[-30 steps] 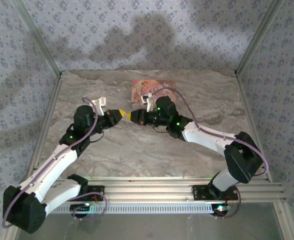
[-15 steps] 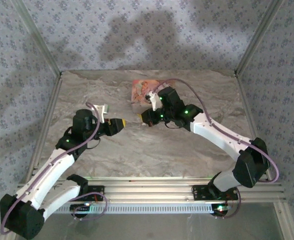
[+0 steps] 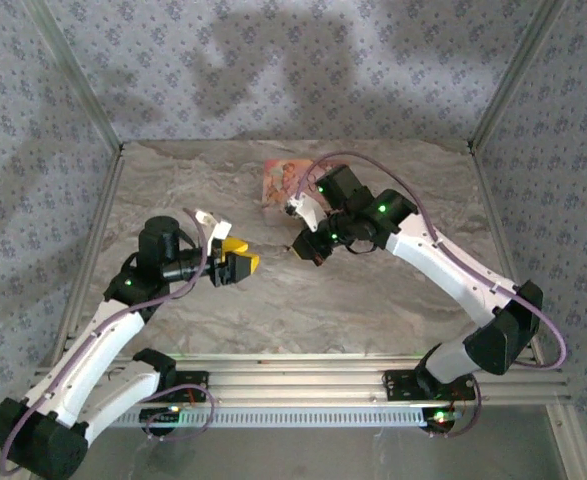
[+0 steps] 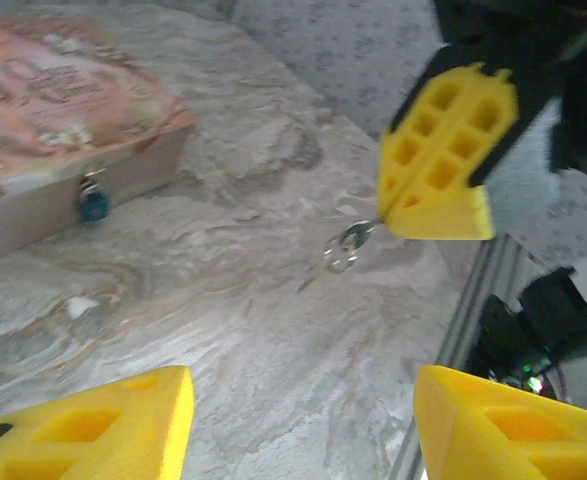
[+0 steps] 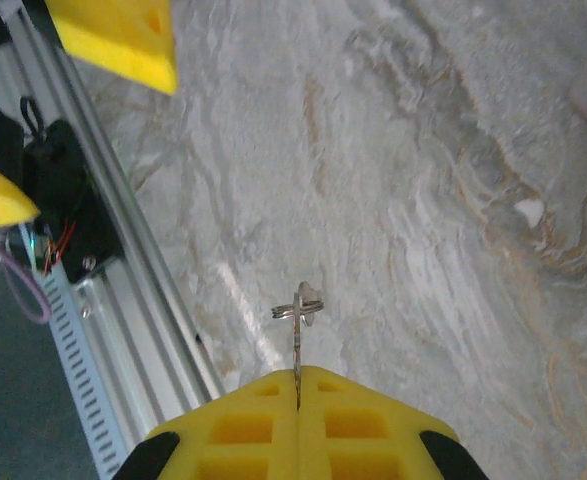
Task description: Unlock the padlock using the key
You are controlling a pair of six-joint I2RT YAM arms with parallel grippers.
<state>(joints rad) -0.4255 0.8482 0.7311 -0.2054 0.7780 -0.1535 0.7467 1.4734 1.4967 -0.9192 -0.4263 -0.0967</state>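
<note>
Room: patterned grey cloth walls close in on three sides, with a metal rail along the near edge.
Counter (image 3: 273, 310): marbled grey-brown, carrying everything.
Arms: both reach inward and their tips face each other near the counter's middle, a little apart.
Pink box (image 4: 63, 110): flat with a printed lid, at the far middle of the counter, just beyond the right arm's wrist.
Left fingers (image 4: 103, 420): spread wide, holding nothing, aimed across at the other arm and well apart from the box.
Right fingers (image 5: 243, 430): pressed together, pinching the key by one end above bare counter.
Key (image 5: 298, 340): thin and edge-on, sticking out past the yellow pads, with a small wire ring at its free end.
Padlock (image 4: 93, 203): a tiny dark lump hanging on the box's front wall, just above the counter and well apart from the key.
Risk, grip: the pinch is narrow, so I'd expect the key to twist or slip once it is pushed.
Risk, end: the ring end seems to lead, so the working end may be buried in the pads.
Risk, lock: it hangs loose, so unless steadied it could swing aside, or the box could slide.
Keyhole: too small to tell which way it faces.
</note>
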